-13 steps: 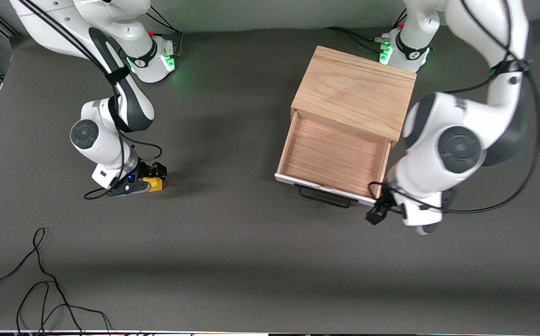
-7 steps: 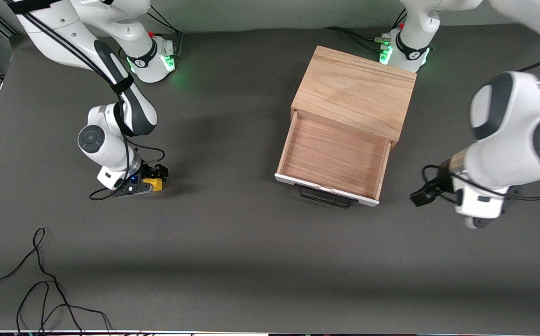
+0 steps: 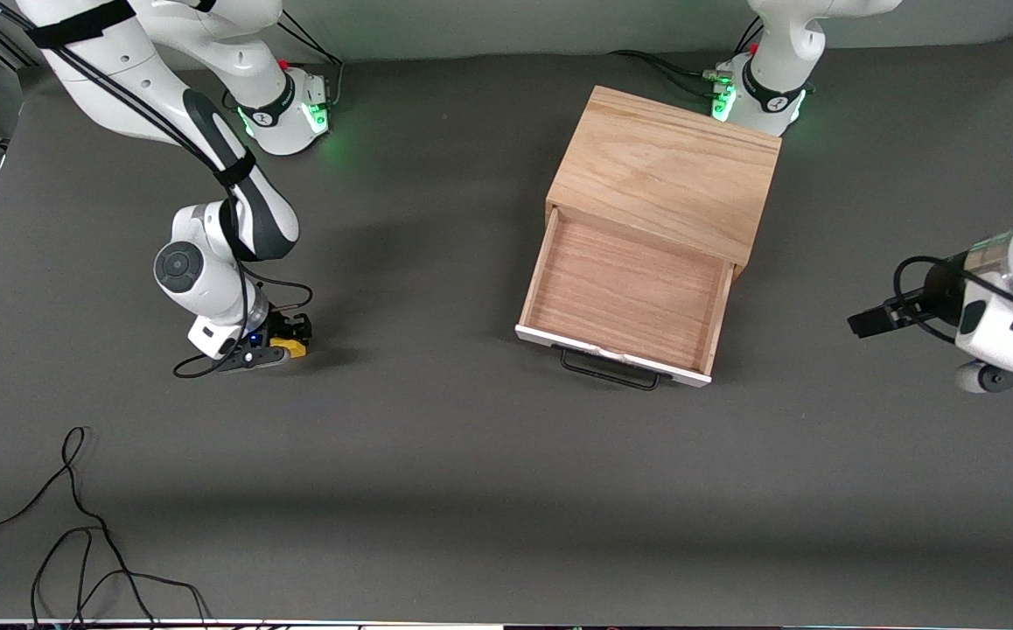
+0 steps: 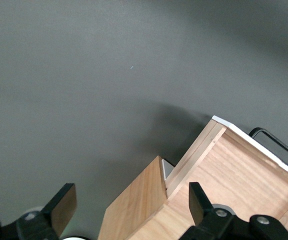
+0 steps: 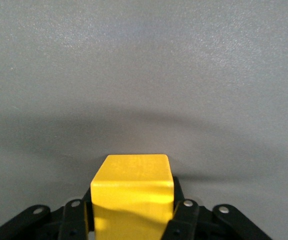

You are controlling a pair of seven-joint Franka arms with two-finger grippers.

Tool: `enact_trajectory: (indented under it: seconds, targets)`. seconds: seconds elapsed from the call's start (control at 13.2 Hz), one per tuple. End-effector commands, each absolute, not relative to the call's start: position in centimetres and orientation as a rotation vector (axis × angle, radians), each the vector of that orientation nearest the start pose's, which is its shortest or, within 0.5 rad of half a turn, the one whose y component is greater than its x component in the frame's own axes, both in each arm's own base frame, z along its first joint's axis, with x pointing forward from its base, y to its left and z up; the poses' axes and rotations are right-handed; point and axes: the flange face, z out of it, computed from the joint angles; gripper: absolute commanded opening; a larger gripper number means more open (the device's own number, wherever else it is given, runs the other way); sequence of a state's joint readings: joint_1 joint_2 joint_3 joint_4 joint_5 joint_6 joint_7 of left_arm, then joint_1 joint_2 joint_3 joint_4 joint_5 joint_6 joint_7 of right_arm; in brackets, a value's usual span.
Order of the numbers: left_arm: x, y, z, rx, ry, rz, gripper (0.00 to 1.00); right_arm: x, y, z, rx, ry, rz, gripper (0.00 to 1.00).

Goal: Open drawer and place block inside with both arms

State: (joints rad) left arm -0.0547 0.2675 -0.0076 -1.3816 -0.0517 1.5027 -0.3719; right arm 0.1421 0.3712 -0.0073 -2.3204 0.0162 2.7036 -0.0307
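The light oak cabinet (image 3: 668,171) stands toward the left arm's end of the table. Its drawer (image 3: 625,293) is pulled out, and nothing lies in its wooden tray. The white front and black handle (image 3: 609,369) face the front camera. The yellow block (image 3: 292,348) rests on the mat toward the right arm's end. My right gripper (image 3: 283,346) is shut on it, and the right wrist view shows the block (image 5: 132,192) filling the gap between the fingers (image 5: 184,215). My left gripper (image 3: 863,323) hangs open over the bare mat beside the drawer; its wrist view shows the cabinet (image 4: 139,210) and the drawer (image 4: 244,175) below.
A loose black cable (image 3: 78,525) lies near the table's front edge at the right arm's end. Both green-lit arm bases (image 3: 296,105) (image 3: 756,92) stand along the edge farthest from the front camera. Grey mat (image 3: 436,437) covers the table.
The left arm swung away from the drawer's front corner toward its own end of the table. The right gripper closed on the block, and its arm shifted slightly.
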Motion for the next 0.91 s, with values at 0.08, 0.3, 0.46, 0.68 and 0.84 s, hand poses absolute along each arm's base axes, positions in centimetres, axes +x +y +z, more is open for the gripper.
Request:
enact_trajectory:
  seconds: [0.08, 0.3, 0.46, 0.68, 0.84]
  targets:
    - [59.8, -3.3, 56.9, -3.152, -0.322, 0.178, 1.0, 52.7, 7.1, 19.9, -3.127, -0.202, -0.079, 0.24]
    - [57.8, -3.3, 57.9, -3.181, -0.148, 0.056, 1.0, 54.8, 7.9, 23.6, -3.122, -0.117, -0.06, 0.24]
    - [57.1, -3.1, 58.7, -3.184, 0.002, 0.035, 1.0, 56.0, 11.4, 28.2, -3.112, -0.027, -0.019, 0.24]
    - [56.8, -3.2, 59.4, -3.178, 0.038, 0.024, 1.0, 58.2, 17.1, 36.7, -3.1, 0.058, 0.058, 0.24]
    - [56.6, -3.1, 59.6, -3.178, 0.04, 0.022, 1.0, 59.3, 21.4, 42.9, -3.092, 0.159, 0.132, 0.24]
